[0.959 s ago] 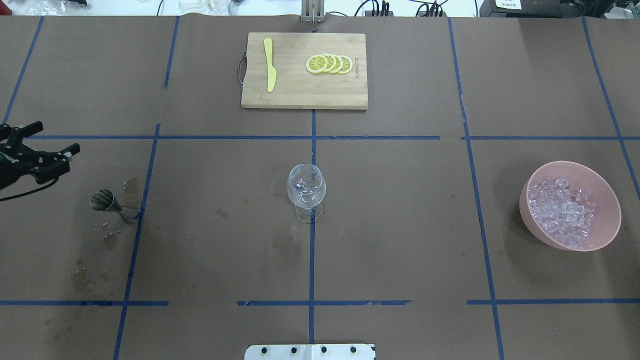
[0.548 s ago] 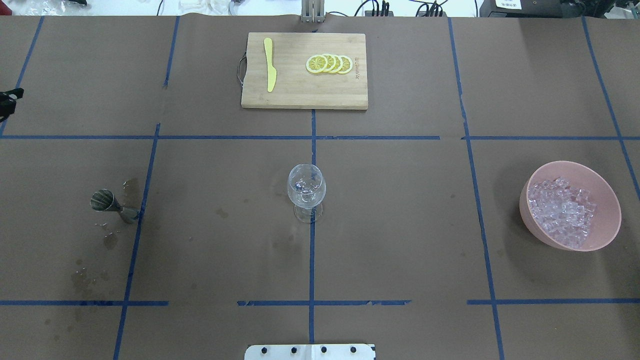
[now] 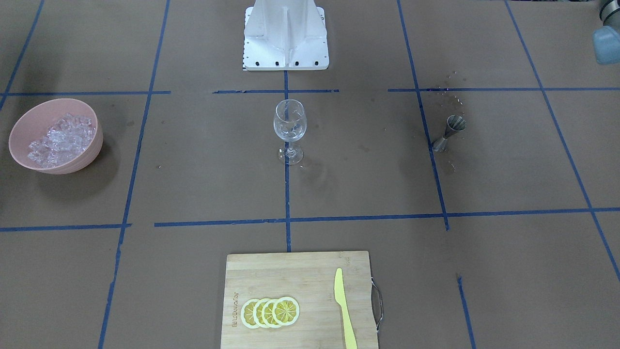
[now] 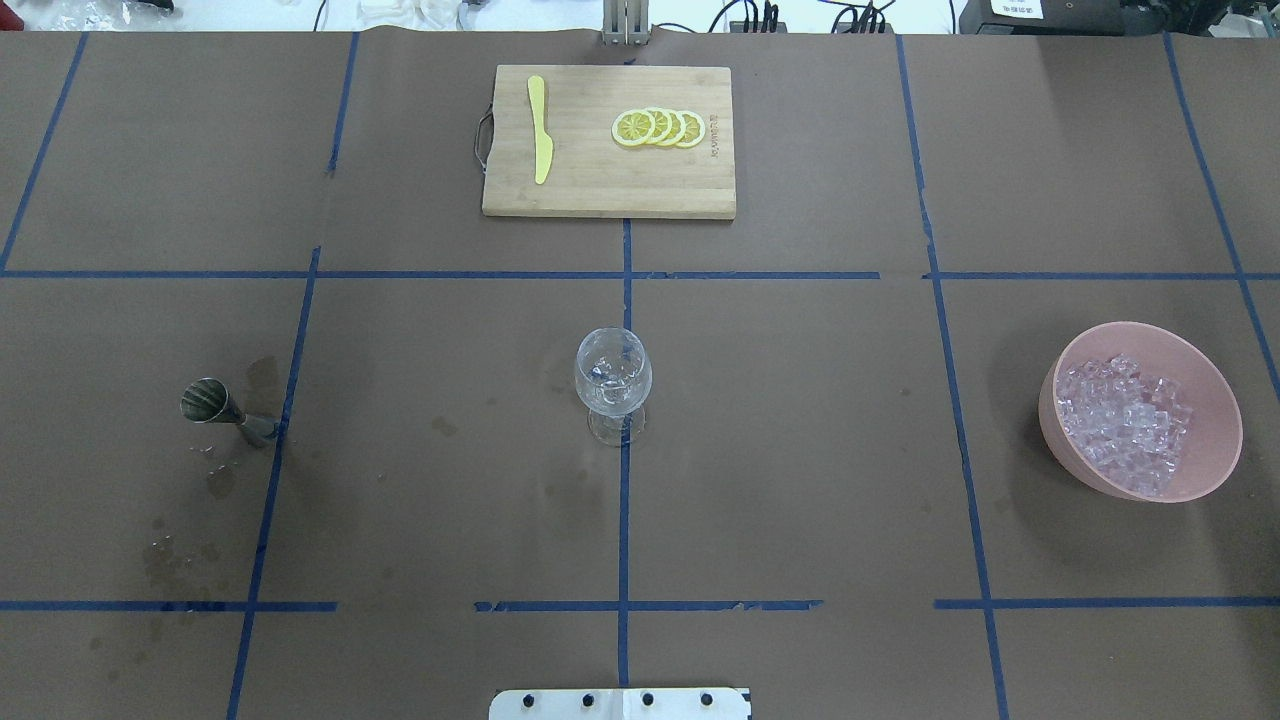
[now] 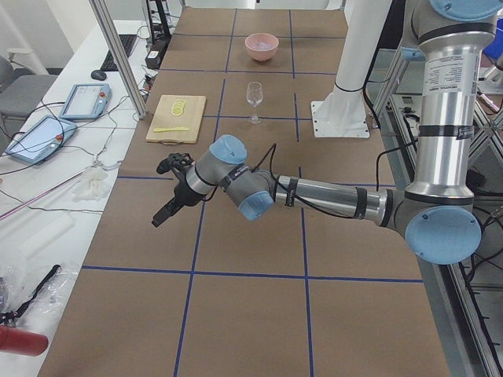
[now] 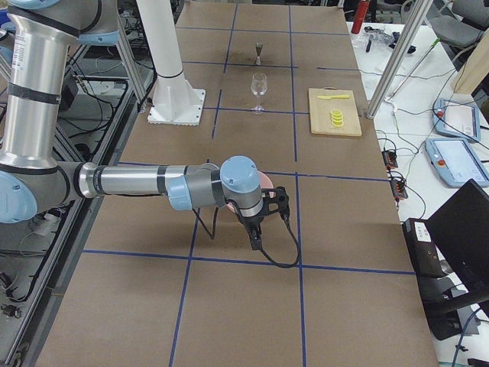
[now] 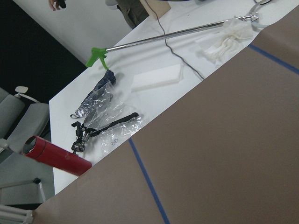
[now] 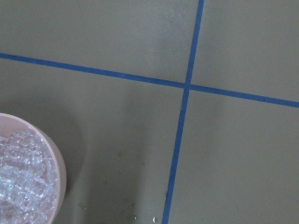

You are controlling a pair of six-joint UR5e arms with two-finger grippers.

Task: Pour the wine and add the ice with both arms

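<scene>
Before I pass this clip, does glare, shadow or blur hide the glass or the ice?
Overhead exterior: sharp, evenly lit; the wine glass is faint against the brown paper, the ice glints without washing out. Exterior front-facing: the pink bowl throws a soft shadow, nothing hidden. Right wrist-mounted: sharp, bowl cut off by the frame edge. Left wrist-mounted: neither appears.

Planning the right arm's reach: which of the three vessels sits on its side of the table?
The pink bowl heaped with ice. The glass stands at the centre, and the metal jigger is on the robot's left.
</scene>
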